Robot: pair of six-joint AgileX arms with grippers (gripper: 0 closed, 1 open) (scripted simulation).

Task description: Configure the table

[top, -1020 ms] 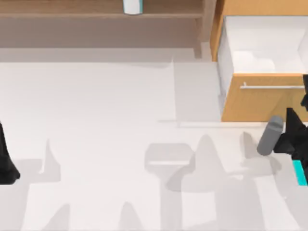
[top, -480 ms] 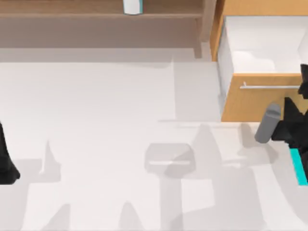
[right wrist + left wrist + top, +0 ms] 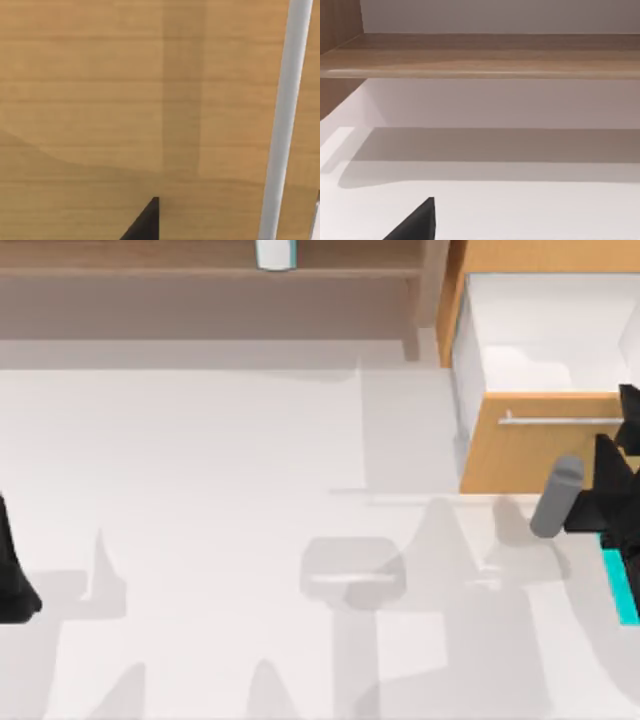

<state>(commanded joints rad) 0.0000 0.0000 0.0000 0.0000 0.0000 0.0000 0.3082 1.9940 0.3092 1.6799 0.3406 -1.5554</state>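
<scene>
The white table [image 3: 220, 460] spans nearly the whole top view. My right gripper [image 3: 628, 422] is at the far right edge, up against the orange-brown front of the pulled-out drawer [image 3: 540, 455], close to its silver bar handle [image 3: 565, 420]. The right wrist view looks straight at that wooden front [image 3: 125, 100], with the handle [image 3: 285, 120] running along one side. A grey cylinder [image 3: 556, 497] juts out beside the right arm; I cannot tell whether it is held. My left arm [image 3: 12, 575] is parked at the table's left edge.
A brown wooden shelf [image 3: 200, 280] runs along the back, with a small white and teal object [image 3: 275, 252] on it; the left wrist view shows its board [image 3: 480, 55]. The drawer's white inside [image 3: 545, 335] lies open at the back right.
My right arm has moved a little towards the back, closer to the drawer front, and the grey cylinder went with it. The left arm has not moved.
</scene>
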